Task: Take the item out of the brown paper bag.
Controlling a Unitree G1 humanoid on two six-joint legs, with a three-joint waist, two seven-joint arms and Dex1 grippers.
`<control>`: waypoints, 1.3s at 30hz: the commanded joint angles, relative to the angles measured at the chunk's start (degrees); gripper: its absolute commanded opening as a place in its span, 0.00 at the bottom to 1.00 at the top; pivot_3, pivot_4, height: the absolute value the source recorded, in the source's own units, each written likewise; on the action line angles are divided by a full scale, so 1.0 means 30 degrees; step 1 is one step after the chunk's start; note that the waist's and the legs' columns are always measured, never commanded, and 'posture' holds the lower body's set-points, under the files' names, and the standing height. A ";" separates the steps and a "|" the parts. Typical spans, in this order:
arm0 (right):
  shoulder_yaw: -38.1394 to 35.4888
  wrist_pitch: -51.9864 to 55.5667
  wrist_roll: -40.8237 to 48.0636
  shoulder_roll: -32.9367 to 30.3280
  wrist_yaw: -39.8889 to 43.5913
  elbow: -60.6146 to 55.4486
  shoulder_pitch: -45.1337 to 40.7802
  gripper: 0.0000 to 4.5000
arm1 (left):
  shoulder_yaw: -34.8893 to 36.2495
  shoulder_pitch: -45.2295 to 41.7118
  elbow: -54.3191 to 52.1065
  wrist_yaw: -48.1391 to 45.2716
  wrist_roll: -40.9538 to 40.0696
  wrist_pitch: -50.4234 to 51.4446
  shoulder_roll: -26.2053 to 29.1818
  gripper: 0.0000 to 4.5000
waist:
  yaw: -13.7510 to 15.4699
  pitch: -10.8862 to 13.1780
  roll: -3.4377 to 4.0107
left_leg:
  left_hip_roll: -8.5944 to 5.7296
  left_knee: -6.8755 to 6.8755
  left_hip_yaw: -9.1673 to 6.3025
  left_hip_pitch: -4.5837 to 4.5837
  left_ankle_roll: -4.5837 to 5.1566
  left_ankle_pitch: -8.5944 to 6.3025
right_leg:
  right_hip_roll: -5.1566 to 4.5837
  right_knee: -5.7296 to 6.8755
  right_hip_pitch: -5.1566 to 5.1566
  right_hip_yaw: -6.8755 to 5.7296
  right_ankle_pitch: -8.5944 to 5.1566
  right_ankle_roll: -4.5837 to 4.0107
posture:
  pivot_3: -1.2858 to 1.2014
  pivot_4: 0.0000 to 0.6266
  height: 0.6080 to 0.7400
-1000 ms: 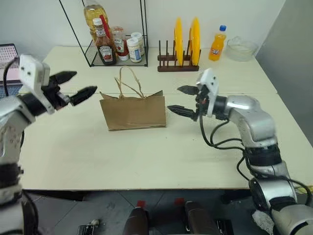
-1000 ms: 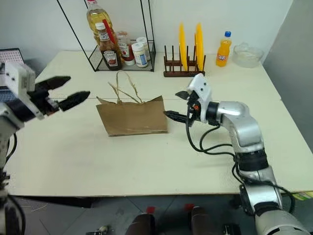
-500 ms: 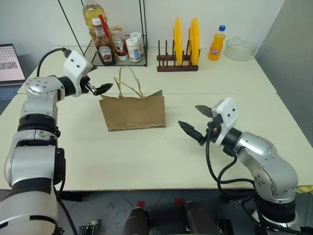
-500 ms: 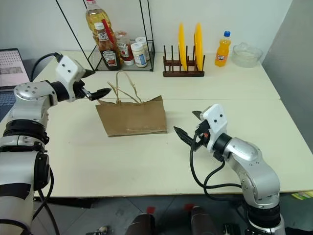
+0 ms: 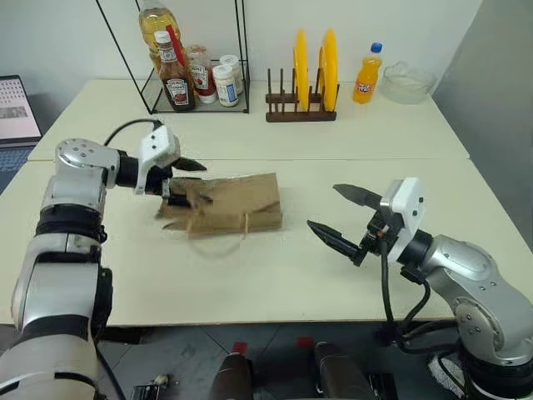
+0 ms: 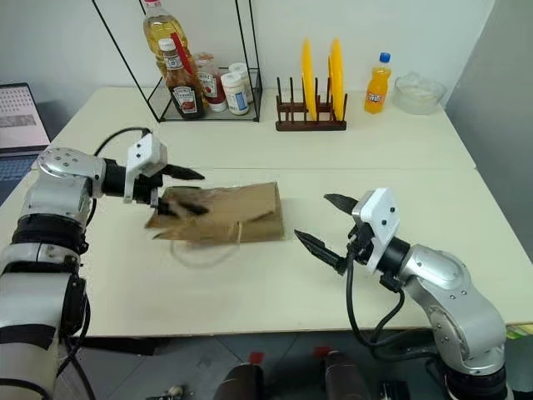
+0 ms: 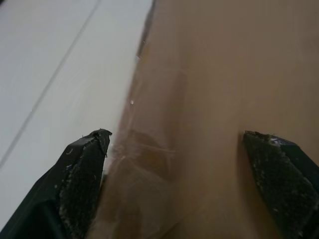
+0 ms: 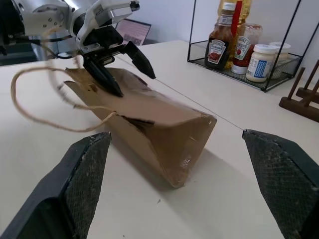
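Bag (image 5: 237, 202) lies tipped before condiment rack (image 5: 200, 79); both grippers' jaws gape empty.

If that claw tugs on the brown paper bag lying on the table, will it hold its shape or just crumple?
The brown paper bag probably crumples: its end by the left claw already looks creased. Its cord handles lie limp, so they would likely flop. Lying flat, it would probably slide, not tip.

You see the brown paper bag (image 5: 226, 204) lying tipped on its side just left of the picture's middle, its crumpled open end facing you and its thin cord handles (image 5: 218, 236) flopped on the table.
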 commanded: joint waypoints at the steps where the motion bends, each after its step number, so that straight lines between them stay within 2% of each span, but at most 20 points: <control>1: 0.0834 -0.2434 -0.0638 -0.0730 0.1471 0.1149 0.0464 0.99 | 0.0472 0.2461 -0.5942 -0.0453 -0.1478 0.2823 0.1196 1.00 | -0.0026 0.0000 -0.0002 | 0.0001 0.0005 -0.0003 0.0002 0.0000 0.0000 | 0.0001 0.0001 0.0001 -0.0001 0.0000 0.0000 | 0.52 0.24 1.00; 8: 0.1516 -0.4378 -0.0954 -0.1191 0.2341 0.3004 0.0712 0.99 | 0.2006 0.7473 -1.3341 0.0913 -0.3222 0.5880 0.3198 1.00 | 0.0006 0.0001 -0.0003 | -0.0001 0.0068 -0.0006 0.0020 0.0004 -0.0002 | 0.0001 0.0024 0.0040 0.0004 -0.0002 0.0007 | 0.52 0.24 1.00; 14: 0.2015 -0.5124 -0.1014 -0.1389 0.2955 0.3528 0.1117 0.99 | 0.2959 0.8763 -1.8498 0.2604 -0.4676 0.7200 0.3643 1.00 | 0.0280 0.0005 -0.0011 | 0.0000 0.0074 -0.0005 0.0014 0.0004 -0.0003 | 0.0004 0.0020 0.0039 0.0004 -0.0003 0.0008 | 0.52 0.24 1.00; 18: 0.2182 -0.5966 -0.1238 -0.1702 0.3652 0.4375 0.1275 0.99 | 0.2803 1.0943 -2.1601 0.2128 -0.4488 0.5003 0.4341 1.00 | 0.0309 0.0005 -0.0009 | -0.0003 0.0071 0.0028 0.0027 0.0007 -0.0005 | 0.0001 -0.0003 0.0045 0.0032 -0.0003 0.0008 | 0.52 0.24 1.00; 24: 0.2319 -0.6753 -0.1467 -0.2090 0.4359 0.5226 0.1411 0.99 | 0.3178 1.3826 -2.2023 0.1482 -0.4498 0.2737 0.5045 1.00 | 0.0276 0.0006 -0.0010 | 0.0015 0.0058 0.0071 0.0066 0.0010 -0.0007 | 0.0019 0.0004 0.0045 0.0070 -0.0005 0.0006 | 0.52 0.24 1.00; 29: 0.2370 -0.7041 -0.1442 -0.2466 0.4837 0.5567 0.1629 0.99 | 0.2657 1.5964 -1.9695 0.0646 -0.2704 -0.2547 0.5653 1.00 | 0.0343 0.0006 -0.0010 | 0.0015 0.0058 0.0084 0.0069 0.0019 -0.0011 | 0.0019 -0.0005 0.0046 0.0079 -0.0006 0.0004 | 0.52 0.24 1.00; 34: 0.2517 -0.6918 -0.1391 -0.2517 0.4701 0.5328 0.1671 0.99 | 0.1612 1.5730 -1.8630 0.1977 -0.1500 -0.4487 0.4639 1.00 | 0.0368 0.0006 -0.0011 | 0.0012 0.0066 0.0093 0.0059 0.0029 -0.0017 | 0.0016 -0.0013 0.0047 0.0084 -0.0006 0.0004 | 0.52 0.24 1.00; 39: 0.2897 -0.6936 -0.1725 -0.2605 0.4642 0.5132 0.1702 0.99 | 0.0567 1.5652 -1.8854 0.4078 -0.1197 -0.3660 0.2813 1.00 | 0.0380 0.0005 -0.0012 | 0.0013 0.0073 0.0095 0.0057 0.0040 -0.0024 | 0.0018 -0.0011 0.0047 0.0086 -0.0005 0.0004 | 0.52 0.24 1.00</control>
